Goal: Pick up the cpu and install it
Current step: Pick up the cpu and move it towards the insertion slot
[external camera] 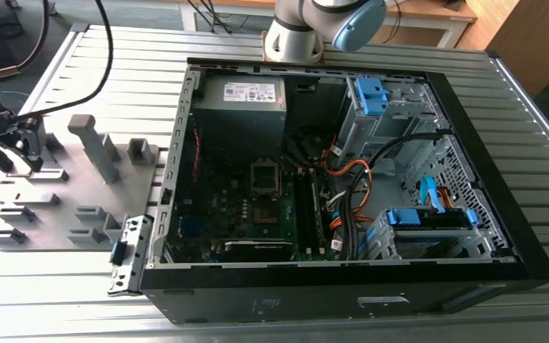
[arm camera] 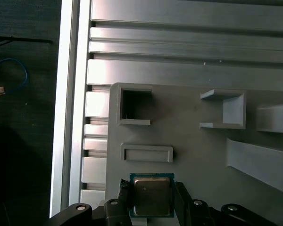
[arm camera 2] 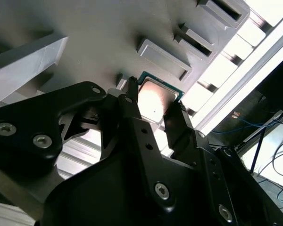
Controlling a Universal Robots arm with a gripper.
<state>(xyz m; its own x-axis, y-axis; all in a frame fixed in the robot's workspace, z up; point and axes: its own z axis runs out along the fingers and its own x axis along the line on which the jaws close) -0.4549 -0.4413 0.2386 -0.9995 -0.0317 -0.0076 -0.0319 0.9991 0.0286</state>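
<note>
I look down on a ribbed metal tabletop (external camera: 55, 296) carrying an open black computer case (external camera: 303, 304). Inside it lie a motherboard (external camera: 226, 211) with its metal-framed socket (external camera: 264, 176), a grey power supply (external camera: 241, 94), orange cables (external camera: 348, 168) and blue drive brackets (external camera: 432, 218). Beside the case, towards the exterior view's left, sits a grey tray (external camera: 60, 207) of raised blocks — its square pockets (arm camera: 134, 106) show plainly in the first wrist view.

Open computer case (external camera: 499, 193) beside grey tray (external camera: 65, 200)
</note>
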